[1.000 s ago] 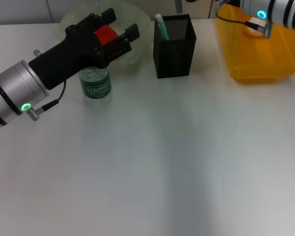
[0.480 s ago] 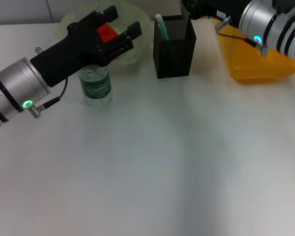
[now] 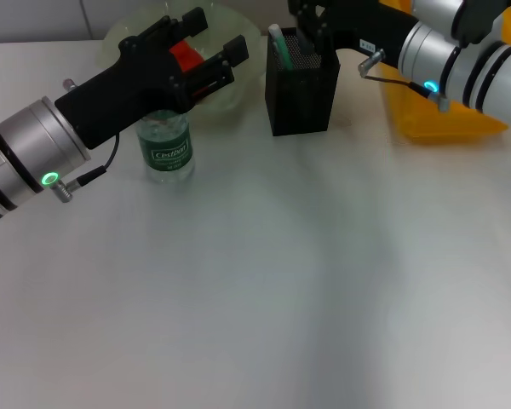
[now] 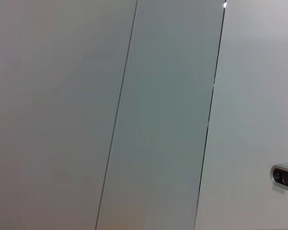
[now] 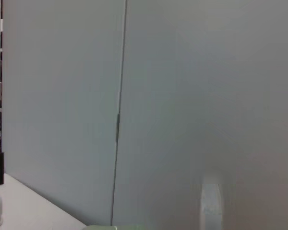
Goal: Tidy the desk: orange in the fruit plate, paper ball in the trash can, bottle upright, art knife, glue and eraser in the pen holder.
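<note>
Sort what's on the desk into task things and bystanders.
Task things: orange in the fruit plate; upright bottle; pen holder; trash can; left pincer over the plate; right pincer above the holder.

Bystanders: green-and-white pen in the holder.

Even, bright overhead lighting; the desk (image 3: 264,281) shows a soft grey shadow band down its middle and no glare. Head view is sharp with mild softness at edges; both wrist views show flat, featureless, evenly lit panels.
</note>
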Controlling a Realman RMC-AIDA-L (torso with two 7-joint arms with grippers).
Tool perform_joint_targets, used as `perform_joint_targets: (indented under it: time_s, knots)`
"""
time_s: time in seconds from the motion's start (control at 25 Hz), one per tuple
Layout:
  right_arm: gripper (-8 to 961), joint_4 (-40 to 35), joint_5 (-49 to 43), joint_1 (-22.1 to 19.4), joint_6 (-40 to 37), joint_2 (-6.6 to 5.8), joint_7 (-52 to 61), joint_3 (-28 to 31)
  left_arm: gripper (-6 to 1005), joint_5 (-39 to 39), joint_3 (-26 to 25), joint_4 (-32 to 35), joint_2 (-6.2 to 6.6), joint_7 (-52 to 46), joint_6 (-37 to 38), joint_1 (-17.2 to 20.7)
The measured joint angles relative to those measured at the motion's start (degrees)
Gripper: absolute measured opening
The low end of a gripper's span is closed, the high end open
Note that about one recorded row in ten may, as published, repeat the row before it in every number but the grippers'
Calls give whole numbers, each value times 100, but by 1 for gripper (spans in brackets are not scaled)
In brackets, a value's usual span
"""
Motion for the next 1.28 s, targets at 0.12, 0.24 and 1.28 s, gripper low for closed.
perform_joint_targets:
  time_s: [0.12, 0.24, 1.28]
  knots:
    - [202, 3, 14, -10, -21, 3, -22, -15, 772, 0, 0, 1, 0, 0, 2, 11]
    - [243, -49, 15, -60, -48, 4, 3, 10, 772, 0, 0, 1, 0, 1, 3, 23]
    - [487, -3482, -2459, -2943, -4515, -143, 2863, 1296, 772, 250, 24, 9, 54, 99, 836, 87]
